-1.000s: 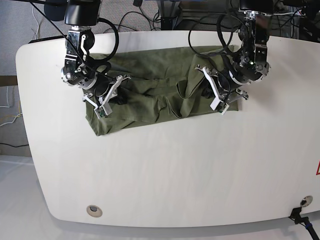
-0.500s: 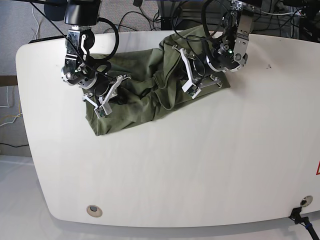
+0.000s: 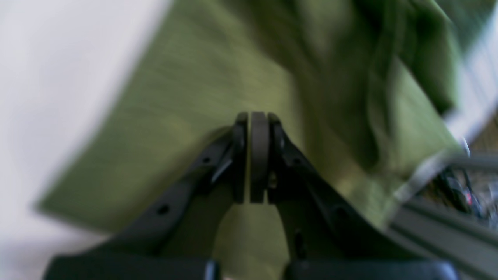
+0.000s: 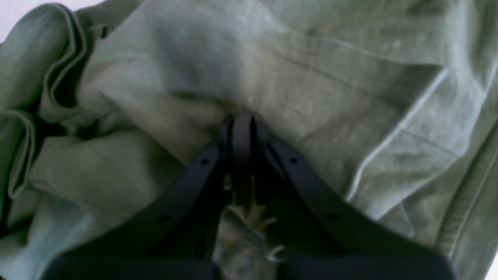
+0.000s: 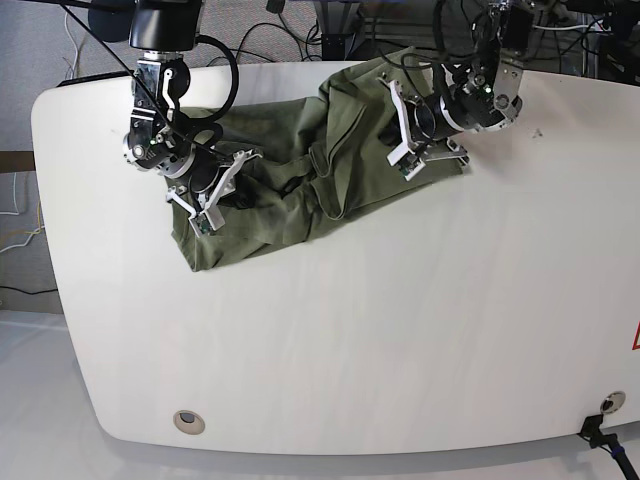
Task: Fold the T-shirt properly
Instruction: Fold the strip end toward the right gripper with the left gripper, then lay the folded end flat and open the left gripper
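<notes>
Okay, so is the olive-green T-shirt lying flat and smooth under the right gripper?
No, the T-shirt is bunched into overlapping folds around the gripper.

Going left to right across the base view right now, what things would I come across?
The right gripper → the raised, bunched ridge of the shirt → the left gripper → a small dark-and-red mark at the picture's edge.

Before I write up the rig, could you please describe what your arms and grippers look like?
Both arms are black with silvery-white metal parts and looping black cables; the left gripper and right gripper have dark, tapering fingers.
</notes>
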Controlling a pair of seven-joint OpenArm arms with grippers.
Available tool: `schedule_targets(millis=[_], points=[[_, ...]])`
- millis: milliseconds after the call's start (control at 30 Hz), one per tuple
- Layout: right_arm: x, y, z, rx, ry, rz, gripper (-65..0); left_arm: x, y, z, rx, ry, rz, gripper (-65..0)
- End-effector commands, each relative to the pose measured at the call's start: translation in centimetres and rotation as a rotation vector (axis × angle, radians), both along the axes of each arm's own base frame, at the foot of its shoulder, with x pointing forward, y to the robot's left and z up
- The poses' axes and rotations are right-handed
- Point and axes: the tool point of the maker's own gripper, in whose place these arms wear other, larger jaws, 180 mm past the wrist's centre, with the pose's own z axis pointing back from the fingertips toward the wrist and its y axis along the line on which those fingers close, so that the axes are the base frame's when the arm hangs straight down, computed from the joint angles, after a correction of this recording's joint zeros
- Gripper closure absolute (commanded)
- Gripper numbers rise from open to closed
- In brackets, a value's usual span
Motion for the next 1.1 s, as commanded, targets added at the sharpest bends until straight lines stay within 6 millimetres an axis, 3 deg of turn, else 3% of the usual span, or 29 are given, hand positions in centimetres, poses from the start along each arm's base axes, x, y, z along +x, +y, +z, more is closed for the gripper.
schedule_targets(millis=[0,167,400,567,733,833,967,1067], points=[[-2.5,-1.3,-2.5,-0.114,0.133,0.033,0.0,-0.5,0.0,0.4,-0.016,-0.013,-0.013,0.0],[-2.5,-1.4,-2.5,-0.114,0.133,0.030,0.0,-1.2,2.0,-0.4,0.029,0.009,0.001,0.0],[-2.5,-1.3,-2.5,-0.114,0.133,0.031,0.0,2.7,7.8,-2.0,0.114,0.020,0.117,0.0],[-2.5,-1.4,-2.5,-0.114,0.133,0.028,0.0,5.4,9.1,-3.1,0.140,0.037,0.131,0.0],[-2.5,-1.5,-2.6,-0.115,0.134,0.030,0.0,8.2,9.2,-1.3,0.130,-0.027,0.141,0.0],[-2.5,-1.5,-2.6,-0.115,0.134,0.028,0.0,9.3,9.2,2.1,0.139,-0.135,0.120,0.0],[-2.5,-1.5,-2.6,-0.115,0.134,0.028,0.0,7.8,8.2,4.1,0.164,-0.169,0.079,0.0],[-2.5,-1.5,-2.6,-0.115,0.134,0.028,0.0,6.2,8.0,3.6,0.176,-0.138,0.068,0.0]])
